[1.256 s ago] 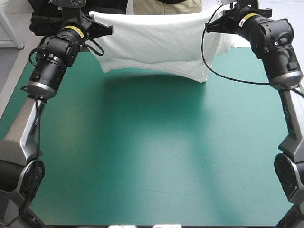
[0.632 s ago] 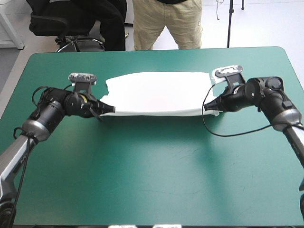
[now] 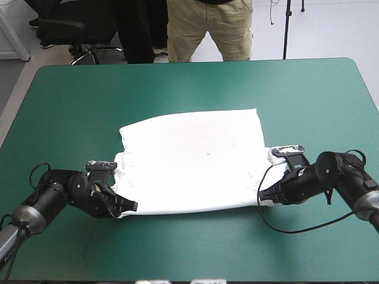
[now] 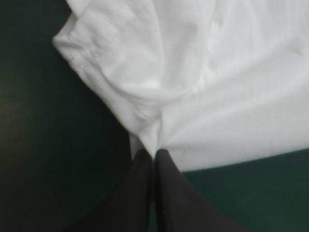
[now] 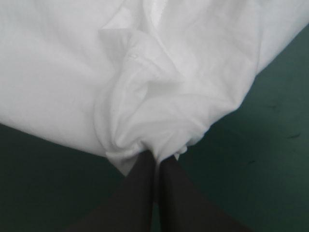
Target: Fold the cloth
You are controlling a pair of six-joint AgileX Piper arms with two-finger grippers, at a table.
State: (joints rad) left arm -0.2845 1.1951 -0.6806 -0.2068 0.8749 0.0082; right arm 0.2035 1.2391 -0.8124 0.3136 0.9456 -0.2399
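T-shirt (image 3: 192,163) flat on table (image 3: 177,89) centre; left claw (image 3: 132,206) at near-left corner, right claw (image 3: 261,196) near-right.

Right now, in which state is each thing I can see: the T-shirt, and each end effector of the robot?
T-shirt: lies spread on the table, its two near corners bunched.
Left end effector: shut on the T-shirt's near left corner.
Right end effector: shut on the T-shirt's near right corner.

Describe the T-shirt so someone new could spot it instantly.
On the teal-green table, look at the middle. The T-shirt lies spread out there, its near corners pinched by the left hand and the right hand. It is the only white thing on the table.
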